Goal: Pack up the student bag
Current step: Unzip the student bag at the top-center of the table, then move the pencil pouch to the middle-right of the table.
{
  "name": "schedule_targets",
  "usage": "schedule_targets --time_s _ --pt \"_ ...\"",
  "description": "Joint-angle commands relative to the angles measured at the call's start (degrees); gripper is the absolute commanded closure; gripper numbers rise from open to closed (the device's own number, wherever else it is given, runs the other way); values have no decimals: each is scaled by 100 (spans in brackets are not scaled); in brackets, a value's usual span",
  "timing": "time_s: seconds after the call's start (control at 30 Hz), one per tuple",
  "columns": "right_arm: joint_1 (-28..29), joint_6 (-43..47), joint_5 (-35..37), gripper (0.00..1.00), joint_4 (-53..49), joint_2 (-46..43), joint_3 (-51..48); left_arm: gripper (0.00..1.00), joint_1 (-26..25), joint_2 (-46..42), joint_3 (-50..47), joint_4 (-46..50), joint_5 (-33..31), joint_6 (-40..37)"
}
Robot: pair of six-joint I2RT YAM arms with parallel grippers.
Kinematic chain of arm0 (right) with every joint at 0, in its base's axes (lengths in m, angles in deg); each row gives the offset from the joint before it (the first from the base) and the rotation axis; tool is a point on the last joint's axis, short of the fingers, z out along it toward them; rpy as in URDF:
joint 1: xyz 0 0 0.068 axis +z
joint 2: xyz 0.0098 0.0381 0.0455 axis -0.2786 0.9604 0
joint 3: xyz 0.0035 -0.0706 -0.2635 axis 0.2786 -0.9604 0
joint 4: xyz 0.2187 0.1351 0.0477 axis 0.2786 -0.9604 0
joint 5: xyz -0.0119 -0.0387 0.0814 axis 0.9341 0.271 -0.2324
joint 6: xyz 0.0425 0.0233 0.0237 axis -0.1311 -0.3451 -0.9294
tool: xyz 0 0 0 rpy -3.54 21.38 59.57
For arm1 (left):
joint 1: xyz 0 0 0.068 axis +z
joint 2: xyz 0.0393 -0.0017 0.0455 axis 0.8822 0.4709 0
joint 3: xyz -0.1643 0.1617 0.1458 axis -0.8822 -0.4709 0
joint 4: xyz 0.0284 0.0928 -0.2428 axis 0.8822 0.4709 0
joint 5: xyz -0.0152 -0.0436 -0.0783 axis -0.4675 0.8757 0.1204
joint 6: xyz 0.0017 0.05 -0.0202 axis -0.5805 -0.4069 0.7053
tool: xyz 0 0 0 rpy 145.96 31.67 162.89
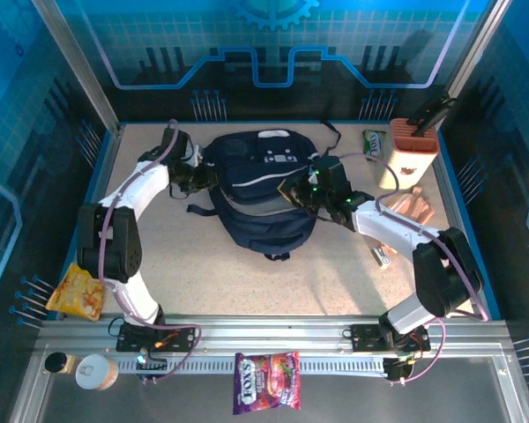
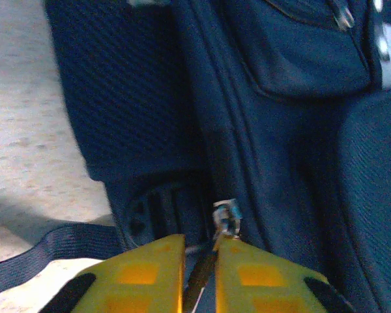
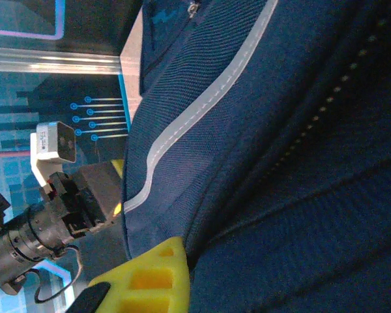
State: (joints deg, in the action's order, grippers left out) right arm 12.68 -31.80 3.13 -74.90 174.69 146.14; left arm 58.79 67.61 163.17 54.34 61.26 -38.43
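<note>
Seen from above, at the tabletop's (image 1: 212, 273) 8 o'clock edge, an orange snack packet (image 1: 78, 295) lies beside the left arm's base. Below it, at 7 o'clock on the metal front rail, stands a white-lidded cup (image 1: 97, 371).

The left end effector (image 1: 197, 179) reaches to the 9 o'clock side of the student bag (image 1: 256, 198). In the left wrist view, its yellow fingers (image 2: 143, 274) stand close together with a narrow gap. A dark strip runs down between them, and a small metal zip slider (image 2: 226, 218) sits just above their tips. Whether they press on the strip cannot be told.

The student bag lies flat at the tabletop's centre, a little toward 12 o'clock, dark navy with a pale stripe across it. At 6 o'clock a purple sweets packet (image 1: 266, 382) rests on the front rail.

The right end effector (image 1: 301, 189) meets the bag's 3 o'clock edge. The right wrist view shows one yellow finger (image 3: 153, 277) buried against navy fabric. Its jaws are together, pinching a fold of the bag.

At 1 o'clock lies a small green packet (image 1: 375, 141). Beside it at 2 o'clock stands a tall tan container (image 1: 407, 154). A copper-coloured packet (image 1: 414, 211) lies near 3 o'clock.
</note>
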Motion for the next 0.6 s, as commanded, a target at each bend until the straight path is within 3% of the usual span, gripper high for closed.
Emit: schedule_targets --time_s 0.0,0.07,0.17,0.33,0.43,0.57 --pt "31 300 -481 88 -86 -1 274 67 426 -286 -67 -309 -886 243" --pt "30 454 -606 77 -231 -14 360 54 426 -499 -171 -317 -986 273" --pt "32 792 -566 53 -660 -169 389 47 426 -874 -339 -319 -1007 368" --pt "-19 1937 286 29 -2398 -776 495 31 426 -1551 -539 -79 -1224 459" --pt "-64 2458 1297 20 -3438 -1336 392 20 434 -1984 -817 -151 -1424 404" --pt "-270 2916 2537 16 -4338 -1963 88 5 443 -2425 -1354 -665 -1458 148"
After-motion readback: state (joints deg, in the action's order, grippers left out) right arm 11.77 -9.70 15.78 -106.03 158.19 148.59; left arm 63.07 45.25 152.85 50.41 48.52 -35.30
